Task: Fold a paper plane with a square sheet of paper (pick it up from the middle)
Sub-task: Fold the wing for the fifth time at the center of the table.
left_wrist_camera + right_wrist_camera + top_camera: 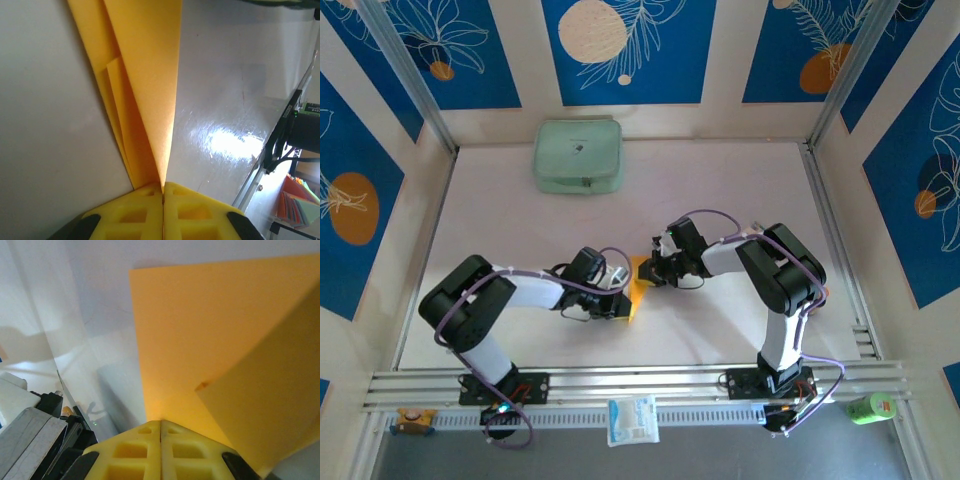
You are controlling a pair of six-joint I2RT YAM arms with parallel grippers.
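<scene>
Square sheet of paper (637, 288), part-folded, held flat on the surface (720, 190) between left pincer (163, 186) and right pincer (160, 422), both pressed together on its edges — at risk of tearing or losing creases under uneven pull.

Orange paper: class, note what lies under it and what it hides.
The white table lies beneath the paper, which the left pincer and right pincer pinch. Its folded layers cover their own inner faces and the table patch below.

We list: left arm (525, 290) and right arm (765, 262) elbowed inward, left gripper (620, 302) and right gripper (654, 272) closed tight, each pinching the folded orange-yellow paper (637, 288).
</scene>
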